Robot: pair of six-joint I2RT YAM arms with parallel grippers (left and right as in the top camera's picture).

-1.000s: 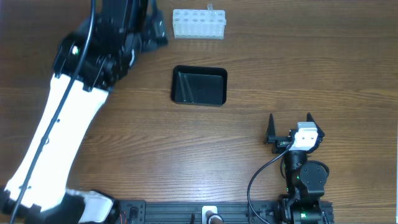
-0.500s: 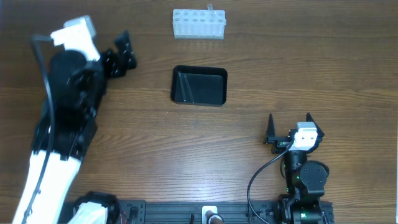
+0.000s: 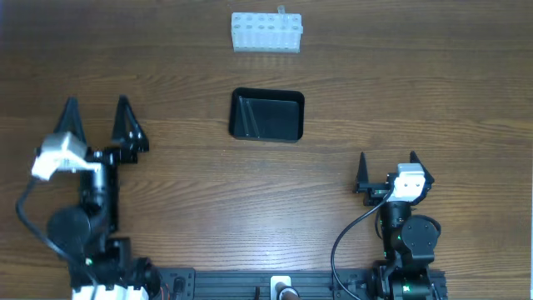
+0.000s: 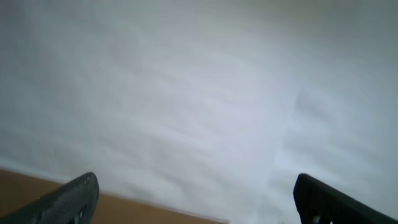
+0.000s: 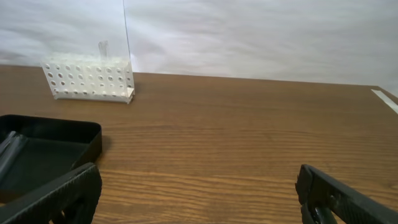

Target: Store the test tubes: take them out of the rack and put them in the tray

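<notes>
A white perforated rack (image 3: 266, 32) stands at the far edge of the table, with one clear tube (image 3: 281, 11) upright near its right end; the rack (image 5: 88, 79) and the tube (image 5: 103, 48) also appear in the right wrist view. In front of it sits a black tray (image 3: 267, 115) holding clear tubes along its left side (image 5: 9, 152). My left gripper (image 3: 97, 117) is open at the left of the table, tilted up toward a white wall. My right gripper (image 3: 387, 164) is open near its base at the right, with nothing between its fingers.
The wooden table (image 3: 416, 75) lies bare between the tray and both grippers. A white wall (image 5: 261, 37) rises behind the table's far edge.
My left arm has pulled back from the far left near the rack to a folded pose near its base, gripper open. The right arm has not moved.
</notes>
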